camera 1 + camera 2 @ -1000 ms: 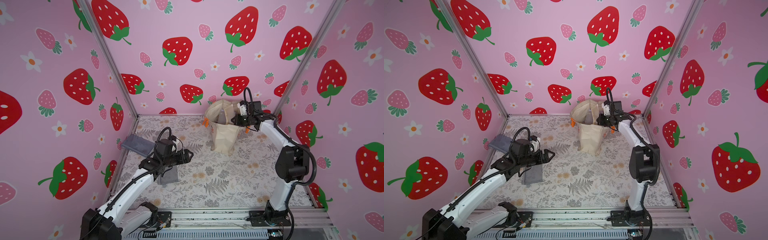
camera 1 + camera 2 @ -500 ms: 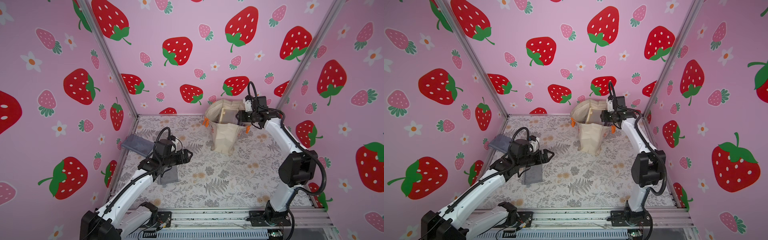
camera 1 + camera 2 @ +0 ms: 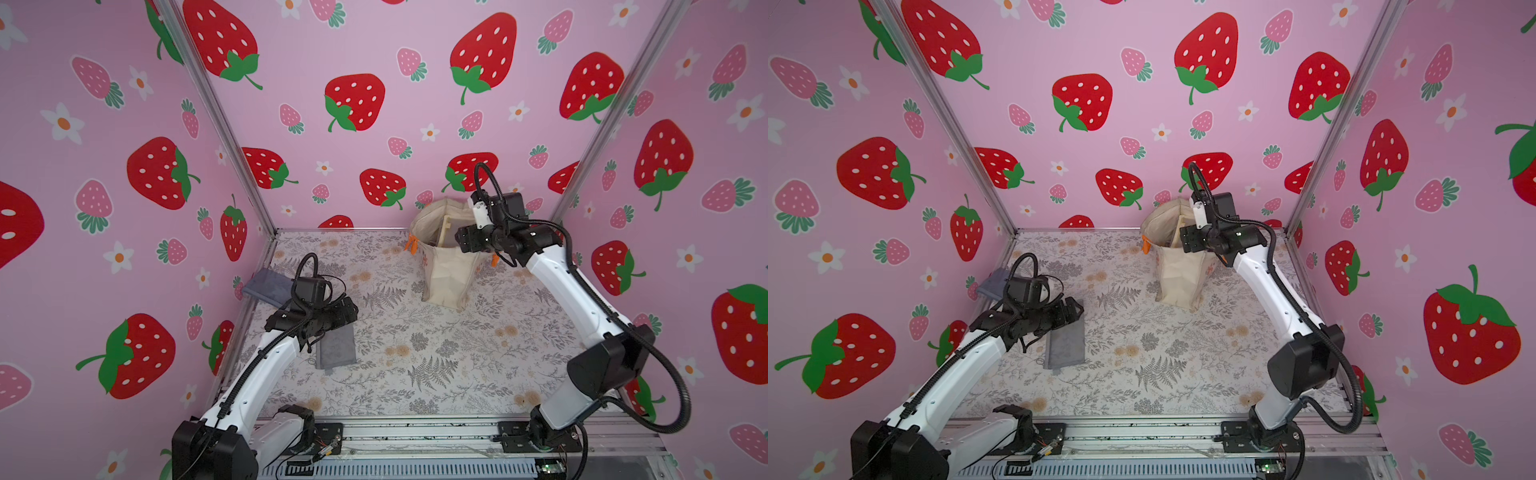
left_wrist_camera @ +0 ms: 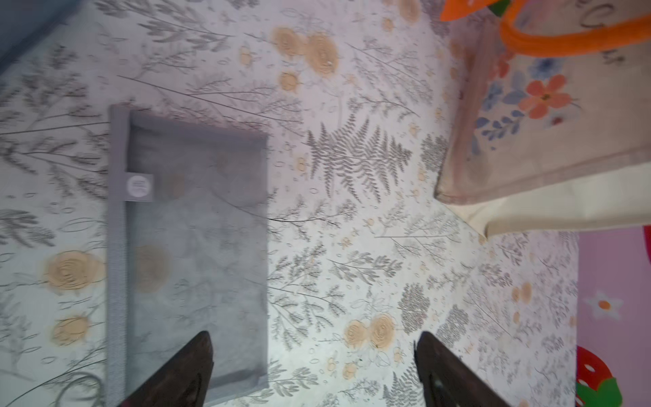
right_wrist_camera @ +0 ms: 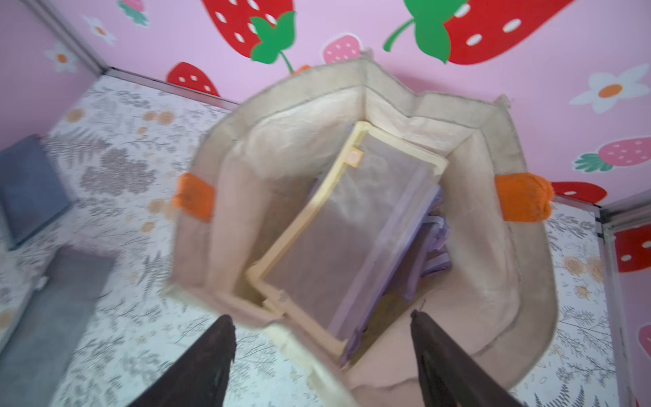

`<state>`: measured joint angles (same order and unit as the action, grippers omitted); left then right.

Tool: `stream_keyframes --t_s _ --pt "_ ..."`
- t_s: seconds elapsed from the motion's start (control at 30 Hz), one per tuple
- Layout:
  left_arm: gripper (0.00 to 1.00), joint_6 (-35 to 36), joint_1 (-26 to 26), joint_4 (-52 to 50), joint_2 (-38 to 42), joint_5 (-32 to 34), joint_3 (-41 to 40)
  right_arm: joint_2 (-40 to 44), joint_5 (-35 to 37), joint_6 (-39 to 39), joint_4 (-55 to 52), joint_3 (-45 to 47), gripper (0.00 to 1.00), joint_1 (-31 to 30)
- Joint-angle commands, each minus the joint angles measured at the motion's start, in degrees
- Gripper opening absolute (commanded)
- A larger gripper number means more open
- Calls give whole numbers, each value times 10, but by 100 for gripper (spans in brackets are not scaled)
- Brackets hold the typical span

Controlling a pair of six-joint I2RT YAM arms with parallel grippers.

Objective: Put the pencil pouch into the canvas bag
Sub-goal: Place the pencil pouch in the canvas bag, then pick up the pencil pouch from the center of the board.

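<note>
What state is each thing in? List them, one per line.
canvas bag: upright, mouth open
yellow-edged pouch: inside bag, tilted
purple pouch: inside bag, partly covered
grey pouch: flat on table, unheld
blue-grey pouch: by the wall, unheld
left gripper: open, empty
right gripper: open, empty

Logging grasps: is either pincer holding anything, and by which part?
Nothing is held. The right pincer gapes above the cream canvas bag containing a yellow-edged mesh pouch; the left pincer is open over a flat grey mesh pouch.

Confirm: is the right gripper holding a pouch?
No, the right gripper has its jaws open and empty above the bag, with the yellow-edged pouch lying inside it.
</note>
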<state>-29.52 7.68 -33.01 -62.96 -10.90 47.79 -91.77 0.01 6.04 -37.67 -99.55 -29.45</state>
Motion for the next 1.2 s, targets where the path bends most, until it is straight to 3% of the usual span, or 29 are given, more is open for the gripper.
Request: stream_keyframes --t_s 0.0,0.27,0.37,0.6,0.77,1.03,1.17 --pt "93 22 -57 -51 -8 4 4 56 0 -18 -24 26 85 -35" --pt "95 7 -136 -48 -27 -5 -53 78 -53 32 7 111 89 -199" --pt "96 -14 -150 -22 -40 -35 -77 69 -85 73 62 170 90 -230" --pt "95 -42 -152 25 -43 -44 -127 2 -155 152 183 276 89 -253" --pt "94 -53 -150 50 -45 -49 -149 -45 -156 192 245 318 89 -263" --pt "91 -62 -145 107 -95 -69 -174 -116 -188 213 290 315 87 -263" --pt "86 -61 -112 128 -123 -66 -173 -138 -193 212 301 316 87 -259"
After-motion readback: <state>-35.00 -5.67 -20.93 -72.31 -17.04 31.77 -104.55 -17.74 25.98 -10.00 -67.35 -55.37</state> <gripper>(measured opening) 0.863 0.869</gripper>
